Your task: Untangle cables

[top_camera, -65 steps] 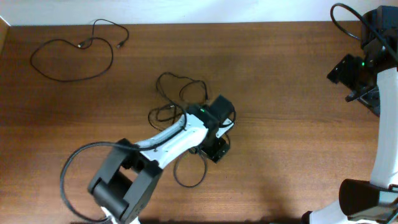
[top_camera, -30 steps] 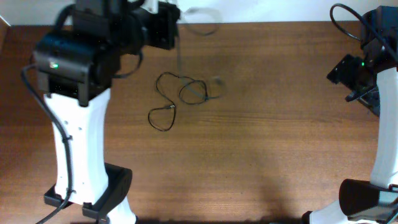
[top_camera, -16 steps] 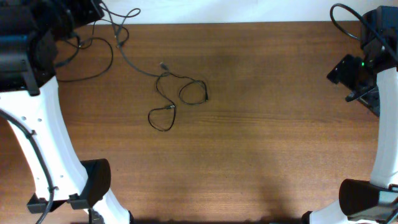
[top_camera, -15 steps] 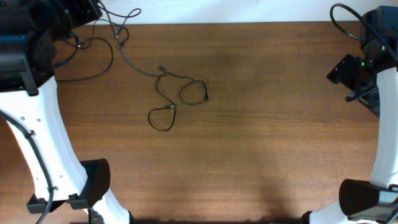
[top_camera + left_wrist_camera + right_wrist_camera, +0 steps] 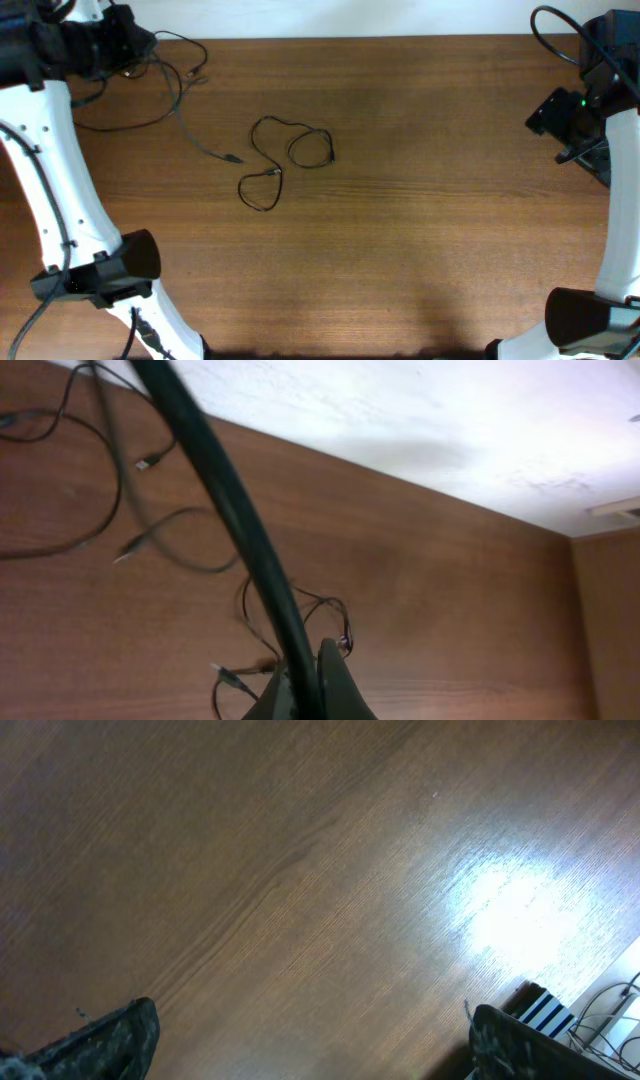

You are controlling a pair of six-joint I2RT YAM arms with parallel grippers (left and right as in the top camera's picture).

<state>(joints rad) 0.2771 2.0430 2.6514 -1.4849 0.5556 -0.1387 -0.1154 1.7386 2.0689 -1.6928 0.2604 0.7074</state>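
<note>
Left gripper (image 5: 312,685) jaws together, apparently clamped on a thin black cord (image 5: 225,156) trailing away from them (view blurred). Right gripper (image 5: 312,1038) jaws wide apart, empty. Judged partway: single loosely curled thin black cord (image 5: 290,149), well apart from both jaws, already separated.

It looked like a robotics lab bench: a bare wood-grain table (image 5: 450,220) stood against a plain white wall (image 5: 380,18) along the top of the overhead view, with a white left arm (image 5: 58,180) at the left edge and a right arm (image 5: 625,210) at the right edge.
</note>
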